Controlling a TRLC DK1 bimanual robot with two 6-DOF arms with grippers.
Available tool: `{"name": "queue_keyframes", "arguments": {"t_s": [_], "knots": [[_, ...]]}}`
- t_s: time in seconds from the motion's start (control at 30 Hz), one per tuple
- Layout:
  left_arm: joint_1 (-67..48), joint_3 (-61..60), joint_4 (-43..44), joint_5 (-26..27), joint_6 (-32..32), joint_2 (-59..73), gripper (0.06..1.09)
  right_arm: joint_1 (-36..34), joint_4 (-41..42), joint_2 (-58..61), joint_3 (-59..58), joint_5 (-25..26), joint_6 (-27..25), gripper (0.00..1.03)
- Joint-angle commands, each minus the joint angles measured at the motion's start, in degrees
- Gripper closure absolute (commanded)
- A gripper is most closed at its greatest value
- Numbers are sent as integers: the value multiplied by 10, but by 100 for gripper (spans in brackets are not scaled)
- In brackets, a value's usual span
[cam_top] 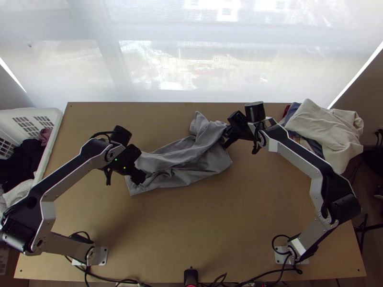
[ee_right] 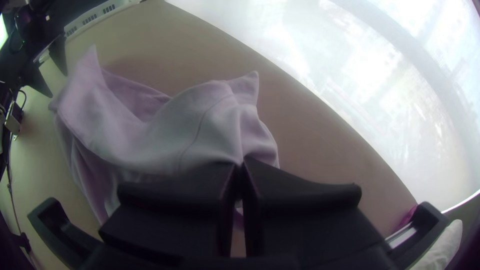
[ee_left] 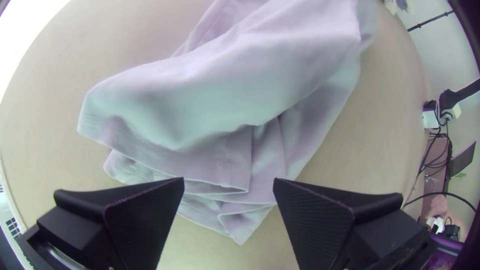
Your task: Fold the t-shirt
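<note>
Along the bottom edge of the top view, on the wooden table [cam_top: 191, 239], a small black device [cam_top: 190, 277] and loose cables [cam_top: 103, 276]. Left of centre, over the lower left end of the grey t-shirt [cam_top: 191, 177], the left gripper [cam_top: 139, 178] with jaws apart. Bunched and creased from there up past centre. At the left edge, a white basket [cam_top: 52, 142] of clothes. Above and right of centre, the right gripper [cam_top: 227, 140], clamped on the shirt's upper right end. Upper right, heaped fabric [cam_top: 325, 126]; across the top, a pale blind [cam_top: 143, 76].
</note>
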Motion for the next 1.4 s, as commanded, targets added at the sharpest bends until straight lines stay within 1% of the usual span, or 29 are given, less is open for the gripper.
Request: {"name": "queue_keyframes", "arguments": {"t_s": [0.0,0.03,0.1,0.17,0.23,0.37,0.47,0.53,0.73,0.77,0.9,1.03,1.2,1.37], "knots": [[2,-1,21,-7,-9,27,24,0,-2,-7,-9,0,-1,100],[2,0,21,-7,-9,30,26,0,-2,-8,-11,0,-1,100],[0,1,21,-6,-11,36,26,0,-2,-9,-12,0,-1,100],[-2,1,21,-7,-11,40,31,-2,-2,-10,-13,1,-1,100],[-6,1,21,-6,-11,44,33,-2,-2,-11,-13,1,-1,100],[-9,1,21,-3,-10,51,44,-2,-2,-12,-12,1,-1,100],[-9,1,21,4,-10,54,56,-2,-3,-13,-13,1,-1,100],[-9,1,21,8,-10,54,69,-2,-3,-13,-13,1,-1,100],[-6,0,19,11,-7,51,103,-2,-4,-16,-12,1,-1,100],[-4,1,17,11,-5,49,105,-3,-4,-17,-12,1,-1,100],[5,5,6,10,-1,35,105,-7,-9,-26,-13,2,-1,100],[21,35,-18,10,3,-7,105,-17,-11,-53,-16,4,0,100],[50,108,-54,10,1,-65,105,-33,-21,-108,-11,8,0,100],[63,173,-77,10,-2,-114,105,-40,-50,-167,5,19,0,100]]}}
